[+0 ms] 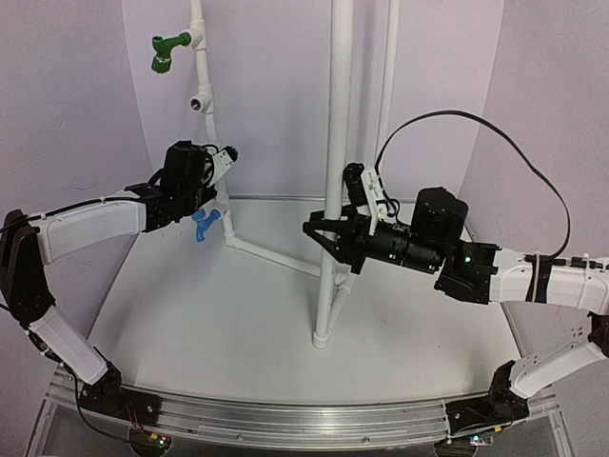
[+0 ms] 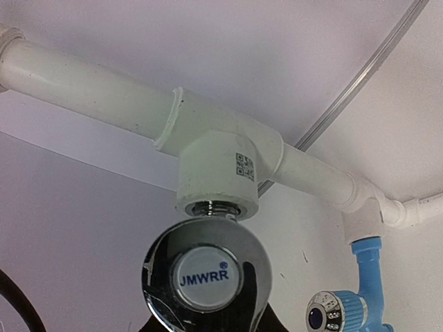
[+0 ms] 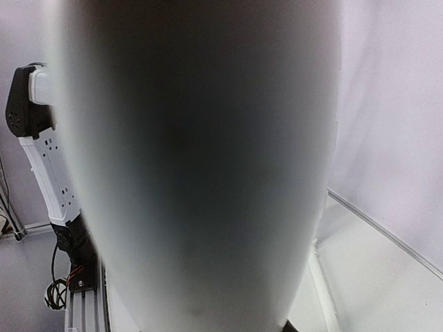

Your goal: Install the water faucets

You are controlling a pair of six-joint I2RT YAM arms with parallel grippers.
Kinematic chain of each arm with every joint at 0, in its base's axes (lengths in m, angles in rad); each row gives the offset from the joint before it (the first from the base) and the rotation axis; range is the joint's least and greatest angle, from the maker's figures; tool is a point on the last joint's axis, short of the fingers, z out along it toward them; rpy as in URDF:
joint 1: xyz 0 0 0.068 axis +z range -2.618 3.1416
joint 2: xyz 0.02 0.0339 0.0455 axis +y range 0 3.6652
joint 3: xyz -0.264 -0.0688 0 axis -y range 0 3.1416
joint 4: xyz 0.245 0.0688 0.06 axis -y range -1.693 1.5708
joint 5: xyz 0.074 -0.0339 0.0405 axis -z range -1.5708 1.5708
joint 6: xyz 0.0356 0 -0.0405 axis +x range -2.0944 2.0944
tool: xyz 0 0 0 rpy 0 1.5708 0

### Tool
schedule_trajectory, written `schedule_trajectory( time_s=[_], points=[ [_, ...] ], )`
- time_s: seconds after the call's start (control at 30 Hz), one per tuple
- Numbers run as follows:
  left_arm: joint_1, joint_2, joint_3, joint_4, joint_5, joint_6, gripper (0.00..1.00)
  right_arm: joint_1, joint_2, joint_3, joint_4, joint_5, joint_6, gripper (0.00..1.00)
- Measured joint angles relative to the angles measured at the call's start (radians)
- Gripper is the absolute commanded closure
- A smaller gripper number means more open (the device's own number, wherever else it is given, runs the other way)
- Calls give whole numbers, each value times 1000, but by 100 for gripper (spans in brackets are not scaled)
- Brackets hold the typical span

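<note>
The silver chrome faucet (image 2: 208, 277), with a JMWRR cap, sits with its threaded end in the socket of a white tee fitting (image 2: 216, 173) on the thin pipe. My left gripper (image 1: 211, 186) is shut on it from below, with its fingers mostly hidden behind the faucet. The blue faucet (image 1: 205, 226) is mounted on the tee just below and also shows in the left wrist view (image 2: 346, 308). My right gripper (image 1: 331, 246) is closed around the thick upright white pipe (image 1: 335, 143). That pipe (image 3: 201, 173) fills the right wrist view and hides the fingers.
A green faucet (image 1: 166, 53) is fitted at the top of the thin pipe. An empty tee socket (image 1: 201, 101) sits below it. A slanted pipe (image 1: 276, 255) joins the thin pipe to the thick one. Flat white walls enclose the table (image 1: 219, 333).
</note>
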Motion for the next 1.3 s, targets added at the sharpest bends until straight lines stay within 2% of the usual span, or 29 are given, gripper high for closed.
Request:
schedule_trajectory(
  time_s=[0.07,0.23,0.33,0.4,0.43,0.63,0.83,0.97,1.17,1.3],
  points=[
    [-1,-2,-6,13,-3,14,89,0,0,0,0,0,0,100],
    [0,-1,16,-39,6,-15,48,0,0,0,0,-1,-1,100],
    [4,0,25,-97,34,-57,30,1,0,0,-1,-9,-4,100],
    [4,0,28,-128,60,-84,6,1,0,0,-2,-11,-4,100],
    [4,-1,30,-138,71,-98,1,1,0,0,-2,-11,-4,100],
    [20,-38,29,-183,82,-195,0,1,0,0,-2,-11,-3,100],
    [38,-164,2,-223,95,-319,0,1,0,0,-2,-12,-3,100],
    [37,-289,-17,-317,204,-415,0,2,0,0,-2,-17,-1,100],
    [37,-490,-26,-436,442,-574,0,4,0,0,-3,-20,-1,100],
    [37,-561,-35,-476,576,-711,1,4,1,1,-3,-22,-3,100]
  ],
)
